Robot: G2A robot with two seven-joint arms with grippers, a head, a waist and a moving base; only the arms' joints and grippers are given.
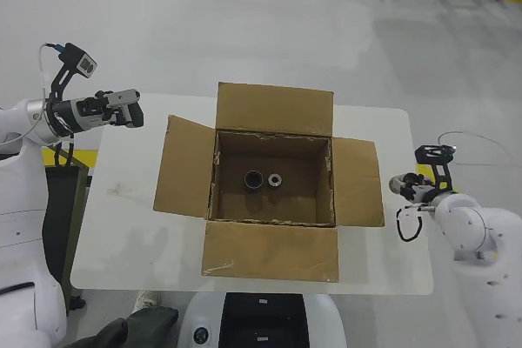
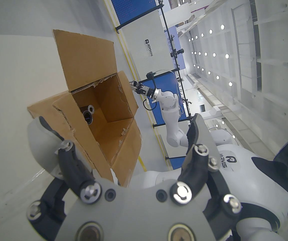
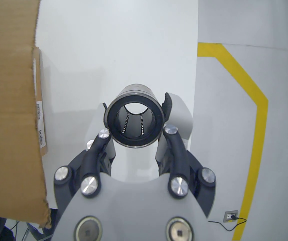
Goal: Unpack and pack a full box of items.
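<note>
- The cardboard box (image 1: 274, 109) sits in the middle of the white table (image 1: 122, 226) with all four flaps folded out.
- There are two parts on the box floor. A dark cylinder (image 1: 254, 181) stands on end, and a small ring (image 1: 275, 181) is just beside it at its 3 o'clock.
- The left gripper (image 1: 130, 109) hangs at about 10 o'clock from the box, over the table's corner. In its wrist view, the left gripper's (image 2: 118, 124) fingers are spread wide with nothing between them.
- The right gripper (image 1: 400, 185) is at 3 o'clock, just past the box's flap at the table edge. Its wrist view shows it clamped on a metal sleeve (image 3: 135, 116), a hollow tube with rows of tiny balls inside.
- On writing: there's a barcode sticker (image 3: 39, 124) on the outside wall of the box, but the print is too small to read.
- A white panel (image 2: 146, 43) in the room behind has a logo and lettering on it.
- There's a yellow line (image 3: 256, 96) on the floor beside the table.
</note>
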